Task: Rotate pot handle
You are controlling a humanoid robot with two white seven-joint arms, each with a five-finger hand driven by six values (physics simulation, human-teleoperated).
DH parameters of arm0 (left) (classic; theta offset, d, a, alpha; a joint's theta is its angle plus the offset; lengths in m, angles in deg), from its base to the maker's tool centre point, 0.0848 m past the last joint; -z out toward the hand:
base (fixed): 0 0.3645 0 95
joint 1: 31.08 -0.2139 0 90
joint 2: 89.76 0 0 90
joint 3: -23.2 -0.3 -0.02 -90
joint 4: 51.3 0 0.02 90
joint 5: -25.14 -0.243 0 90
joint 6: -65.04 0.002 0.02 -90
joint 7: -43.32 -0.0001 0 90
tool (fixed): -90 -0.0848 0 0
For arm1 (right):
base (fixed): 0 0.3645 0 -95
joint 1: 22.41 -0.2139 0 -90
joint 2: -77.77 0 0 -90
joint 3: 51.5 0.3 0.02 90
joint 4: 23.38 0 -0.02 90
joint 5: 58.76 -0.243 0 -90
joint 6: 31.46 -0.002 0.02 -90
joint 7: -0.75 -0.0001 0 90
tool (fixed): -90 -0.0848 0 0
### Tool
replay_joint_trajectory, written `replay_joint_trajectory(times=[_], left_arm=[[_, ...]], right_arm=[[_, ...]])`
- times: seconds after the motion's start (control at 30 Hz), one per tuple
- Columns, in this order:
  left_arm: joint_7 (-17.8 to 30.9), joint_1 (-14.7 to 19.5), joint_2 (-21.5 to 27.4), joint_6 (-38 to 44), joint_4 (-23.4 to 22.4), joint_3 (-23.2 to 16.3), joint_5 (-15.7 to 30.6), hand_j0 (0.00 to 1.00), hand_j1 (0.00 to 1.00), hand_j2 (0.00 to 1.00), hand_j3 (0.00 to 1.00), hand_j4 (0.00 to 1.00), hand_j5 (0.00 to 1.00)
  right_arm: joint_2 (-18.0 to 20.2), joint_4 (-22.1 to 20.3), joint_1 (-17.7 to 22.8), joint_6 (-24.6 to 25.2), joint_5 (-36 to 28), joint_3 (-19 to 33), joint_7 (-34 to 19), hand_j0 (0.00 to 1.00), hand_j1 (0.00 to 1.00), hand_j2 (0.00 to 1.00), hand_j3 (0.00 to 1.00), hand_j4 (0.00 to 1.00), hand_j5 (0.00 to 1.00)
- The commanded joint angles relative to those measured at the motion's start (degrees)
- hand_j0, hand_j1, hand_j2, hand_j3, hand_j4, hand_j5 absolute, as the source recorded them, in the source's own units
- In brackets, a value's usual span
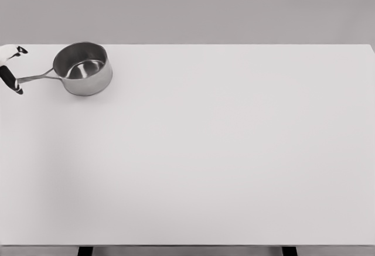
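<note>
A steel pot (pixel 84 68) stands on the white table (pixel 211 150) at the far left. Its thin handle (pixel 35 77) points left and ends near the picture's left edge. By the handle's end, part of my white left hand (pixel 15 53) shows at the table's far left corner. Two of its dark-tipped fingers (pixel 21 50) stretch out to the right. They are open at the handle's end, the near one against it, and hold nothing. Most of the hand and its arm are cut off by the frame. My right arm is out of view.
The table's far edge runs just behind the pot. A plain grey wall (pixel 193 7) lies beyond it. Dark table legs (pixel 85 251) show under the near edge.
</note>
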Motion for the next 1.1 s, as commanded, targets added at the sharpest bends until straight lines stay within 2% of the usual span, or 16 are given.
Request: replay_joint_trajectory(times=[0.0, 0.23, 0.4, 0.73, 1.07], left_arm=[[-0.02, 0.0, -0.21, -0.08, -0.94, 0.42, -0.37, 1.0, 1.0, 1.0, 1.0, 1.0, 1.0], [-0.02, 0.09, -1.35, -0.08, -3.84, 0.94, -0.37, 1.0, 1.0, 1.0, 1.0, 1.0, 1.0], [-0.02, 0.26, -3.46, -0.08, -7.97, 1.38, -0.46, 1.0, 1.0, 1.0, 1.0, 1.0, 1.0], [-1.51, 0.62, -5.84, -0.08, -11.48, 1.74, -0.46, 1.0, 1.0, 1.0, 1.0, 1.0, 1.0], [-2.04, 1.14, -6.54, -0.08, -11.57, 2.18, -0.55, 1.0, 1.0, 1.0, 1.0, 1.0, 1.0]], right_arm=[[0.0, 0.01, 0.0, 0.0, 0.08, -0.02, -0.04, 1.0, 1.0, 1.0, 1.0, 1.0, 1.0], [0.0, 0.01, -0.09, 0.0, 0.08, -0.02, -0.04, 1.0, 1.0, 1.0, 1.0, 1.0, 1.0], [0.0, 0.01, -0.09, 0.0, 0.0, -0.02, 0.05, 1.0, 1.0, 1.0, 1.0, 1.0, 1.0], [0.0, 0.01, -0.09, 0.0, 0.0, -0.02, -0.04, 1.0, 1.0, 1.0, 1.0, 1.0, 1.0], [0.0, 0.01, -0.09, 0.0, 0.0, -0.02, -0.04, 1.0, 1.0, 1.0, 1.0, 1.0, 1.0]])
